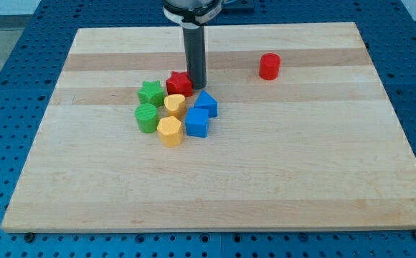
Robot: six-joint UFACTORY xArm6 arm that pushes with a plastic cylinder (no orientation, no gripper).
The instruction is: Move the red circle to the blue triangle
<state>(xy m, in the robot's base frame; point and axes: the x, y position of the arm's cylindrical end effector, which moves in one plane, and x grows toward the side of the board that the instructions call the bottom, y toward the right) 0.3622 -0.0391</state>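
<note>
The red circle [270,66] stands alone on the wooden board toward the view's top right. The blue triangle [206,102] sits in a cluster near the board's middle, well to the left of and below the red circle. My tip [196,87] rests on the board just above the blue triangle and right beside the red star [178,84], far left of the red circle.
The cluster also holds a green star [150,93], a green cylinder [147,117], a yellow block [175,105], a yellow hexagon [170,132] and a blue cube [197,122]. The board's edge [215,228] borders a blue perforated table.
</note>
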